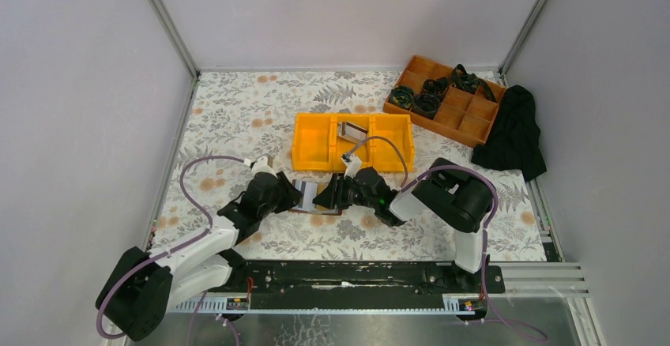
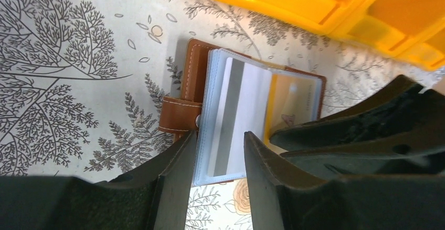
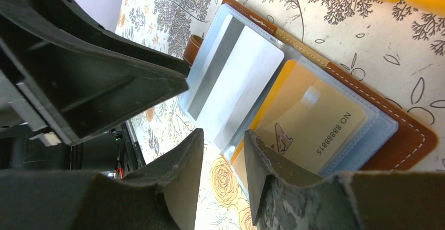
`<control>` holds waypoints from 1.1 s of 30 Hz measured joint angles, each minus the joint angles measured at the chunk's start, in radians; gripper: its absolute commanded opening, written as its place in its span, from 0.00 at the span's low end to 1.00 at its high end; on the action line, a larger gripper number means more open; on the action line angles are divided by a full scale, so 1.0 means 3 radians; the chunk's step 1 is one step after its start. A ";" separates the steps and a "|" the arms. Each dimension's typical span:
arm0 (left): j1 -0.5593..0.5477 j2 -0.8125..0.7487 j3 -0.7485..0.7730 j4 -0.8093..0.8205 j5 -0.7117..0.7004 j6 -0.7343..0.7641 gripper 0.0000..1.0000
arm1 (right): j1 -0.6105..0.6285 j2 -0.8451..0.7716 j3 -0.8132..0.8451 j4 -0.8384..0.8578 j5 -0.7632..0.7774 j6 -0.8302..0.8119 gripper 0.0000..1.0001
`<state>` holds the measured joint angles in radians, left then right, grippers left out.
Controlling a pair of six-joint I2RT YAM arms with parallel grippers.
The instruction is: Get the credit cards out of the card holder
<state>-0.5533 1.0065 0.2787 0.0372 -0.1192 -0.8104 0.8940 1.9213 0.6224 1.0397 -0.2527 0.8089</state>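
Observation:
The brown leather card holder (image 1: 310, 197) lies open on the flowered table between my two grippers. Its clear sleeves hold a silvery-grey credit card with a dark stripe (image 2: 236, 109) and a pale tan credit card (image 3: 315, 119) printed with a number. My left gripper (image 2: 220, 138) is open, its fingers on either side of the near corner of the silvery card's sleeve. My right gripper (image 3: 223, 134) is open over the sleeves' edge by the tan card. In the top view the left gripper (image 1: 294, 196) and right gripper (image 1: 322, 197) nearly meet over the holder.
A yellow three-compartment bin (image 1: 312, 144) stands just behind the holder, with a small flat silvery thing (image 1: 352, 131) in its middle compartment. A wooden divided tray (image 1: 466, 117) with dark items and a black cloth (image 1: 513, 133) are at the back right.

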 measured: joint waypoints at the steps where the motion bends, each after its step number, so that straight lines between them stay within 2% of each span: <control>1: 0.0000 -0.0066 0.0000 -0.0017 0.0001 -0.0001 0.46 | 0.0000 -0.0001 0.0000 -0.0003 0.0000 -0.0003 0.42; 6: 0.0000 -0.0384 0.0029 -0.0139 0.0015 -0.0006 0.46 | 0.0000 -0.0001 0.0000 -0.0009 0.0001 -0.0004 0.43; 11: 0.0000 -0.0441 0.0070 -0.0163 0.0053 -0.0011 0.46 | -0.0001 -0.0001 0.0000 -0.0010 0.0001 -0.0004 0.43; 23: 0.0000 0.0065 -0.0022 -0.0036 0.0229 -0.0050 0.46 | -0.0001 -0.0013 0.0000 -0.0031 0.0001 -0.0009 0.45; 30: 0.0003 0.0078 -0.0055 0.0028 0.0187 -0.0061 0.47 | 0.0000 -0.0019 0.0006 -0.0034 -0.0003 -0.0017 0.55; 33: 0.0014 0.0155 -0.0070 0.0160 0.0217 -0.0083 0.47 | 0.0000 -0.0019 0.0079 -0.0122 0.0006 -0.0038 0.56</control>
<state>-0.5491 1.0531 0.2577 0.0853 -0.0540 -0.8352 0.8940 1.9156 0.6460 1.0031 -0.2508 0.7975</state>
